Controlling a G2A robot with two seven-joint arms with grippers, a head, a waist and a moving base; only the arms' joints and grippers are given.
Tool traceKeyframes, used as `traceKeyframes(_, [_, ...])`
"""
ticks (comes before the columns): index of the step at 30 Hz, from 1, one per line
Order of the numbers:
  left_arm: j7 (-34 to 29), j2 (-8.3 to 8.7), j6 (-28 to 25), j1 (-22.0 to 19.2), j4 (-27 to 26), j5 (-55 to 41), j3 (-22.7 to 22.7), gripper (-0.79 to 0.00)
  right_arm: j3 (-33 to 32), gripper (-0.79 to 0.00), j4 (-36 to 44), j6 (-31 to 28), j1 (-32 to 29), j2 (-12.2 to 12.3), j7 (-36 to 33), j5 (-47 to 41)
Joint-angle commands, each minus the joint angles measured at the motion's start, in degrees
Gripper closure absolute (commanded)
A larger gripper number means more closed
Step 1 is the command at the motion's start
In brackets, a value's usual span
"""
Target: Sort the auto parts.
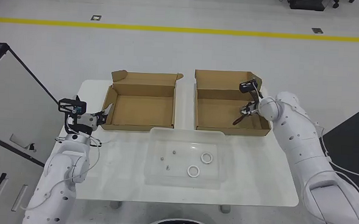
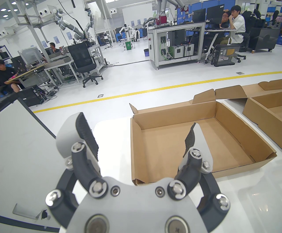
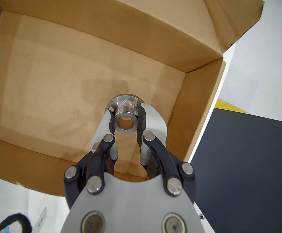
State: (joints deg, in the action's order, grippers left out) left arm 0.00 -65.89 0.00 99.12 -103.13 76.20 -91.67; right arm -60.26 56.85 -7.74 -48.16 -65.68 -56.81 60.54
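The right jaws are closed on a flanged metal bushing (image 3: 124, 119). Their ribbed pads (image 3: 141, 123) pinch its narrow collar from either side, and the wide drilled flange points down. Gripping the collar looks deliberate: it fits the span of the jaws, and the flat flange is left free to land first. The bushing hangs inside the right cardboard box (image 3: 55, 77), towards its outer wall. A soft shadow on the box floor suggests the bushing is held above the floor, though I cannot tell if it touches. This reads as the drop-off step for that part. The left jaws are spread wide with nothing in them. They sit over the tabletop (image 1: 256, 171) just beside the outer corner of the left cardboard box (image 2: 165, 150), probably parked out of the way and ready for a pick. Nearer the robot, between the arms, a clear tray (image 1: 178, 139) holds the unsorted stock. That is two white rings (image 1: 207, 157) (image 1: 193, 171) and a few small parts (image 1: 166, 167) too tiny to identify.
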Motion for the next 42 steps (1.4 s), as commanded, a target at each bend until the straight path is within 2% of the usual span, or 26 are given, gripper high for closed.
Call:
traceKeyframes(1, [0.0,0.00,0.0,0.0,0.0,0.0,0.0,-0.785,0.3,0.000,-0.8,0.0,0.3,-0.1,0.4,0.1])
traceKeyframes(17, [0.0,0.00,0.0,0.0,0.0,0.0,0.0,-0.785,2.6,0.000,-6.2,0.3,2.2,-1.6,2.1,-0.2])
traceKeyframes(19, [0.0,0.00,0.0,0.0,0.0,0.0,0.0,-0.785,2.7,-0.142,-6.7,0.2,2.4,-1.8,2.2,-0.2])
traceKeyframes(21, [0.0,0.00,0.0,0.0,0.0,0.0,0.0,-0.785,2.9,-0.197,-7.1,0.3,2.6,-1.9,2.5,-0.2])
traceKeyframes(25, [0.0,0.00,0.0,0.0,0.0,0.0,0.0,-0.785,3.0,-0.215,-7.8,0.3,2.8,-2.1,3.0,-0.1])
traceKeyframes(31, [0.0,0.00,0.0,0.0,0.0,0.0,0.0,-0.785,2.8,-0.283,-8.3,0.1,3.0,-2.2,4.3,-0.4])
traceKeyframes(34, [0.0,0.00,0.0,0.0,0.0,0.0,0.0,-0.785,2.3,-0.354,-7.5,-0.2,3.0,-2.2,5.3,-0.7])
traceKeyframes(35, [0.0,0.00,0.0,0.0,0.0,0.0,0.0,-0.785,2.1,-0.437,-7.1,-0.2,2.9,-2.1,5.6,-0.6])
traceKeyframes(36, [0.0,0.00,0.0,0.0,0.0,0.0,0.0,-0.785,1.8,-0.785,-6.3,-0.3,2.8,-2.1,6.2,-0.7])
traceKeyframes(42, [0.0,0.00,0.0,0.0,0.0,0.0,0.0,-0.785,-1.1,-0.785,0.8,-1.5,0.6,-1.0,7.3,-0.6])
